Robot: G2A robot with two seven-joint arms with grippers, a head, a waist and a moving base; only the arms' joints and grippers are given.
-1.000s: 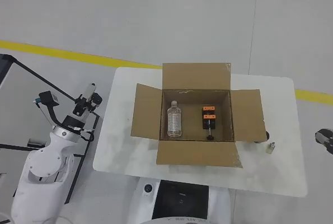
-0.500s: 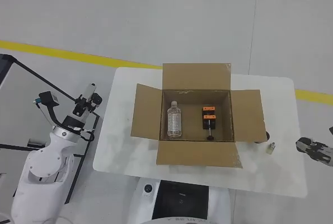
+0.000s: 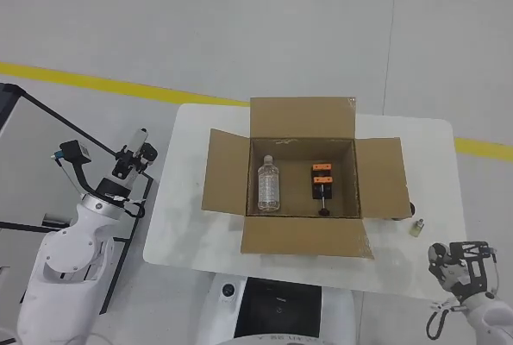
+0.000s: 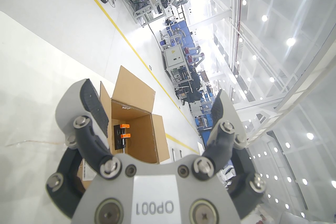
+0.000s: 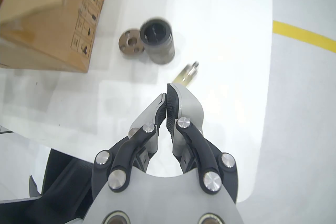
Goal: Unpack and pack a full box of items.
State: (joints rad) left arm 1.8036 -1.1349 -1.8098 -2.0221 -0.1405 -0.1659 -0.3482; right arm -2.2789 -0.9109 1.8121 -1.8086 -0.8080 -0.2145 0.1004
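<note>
Three loose things lie on the white table (image 3: 187, 224) to the right of the open cardboard box (image 3: 303, 116). One is a dark open metal cylinder (image 5: 157, 43), and another a round brown disc with holes next to it, just beside the box's right flap. The third is a small pale vial (image 5: 187, 72), a little nearer the front edge and apart from the cylinder. The right hand (image 5: 167, 101) hovers over the table's front right corner. Its fingers are pressed together with nothing between them, and the tips point toward the vial and hide its near end in the right wrist view. The left hand (image 4: 153, 91) hangs off the table's left side, raised, its fingers spread wide and empty. The box is well apart from it, and one finger covers part of the box's near side in the left wrist view. A yellow line (image 3: 84, 82) runs across the floor beyond the table. The box stands mid-table with all four flaps folded outward. On its floor a clear water bottle (image 3: 268, 183) lies on its side toward the left. A black block (image 3: 323, 184) with two orange pieces and a thin rod lies toward the right, apart from the bottle.
</note>
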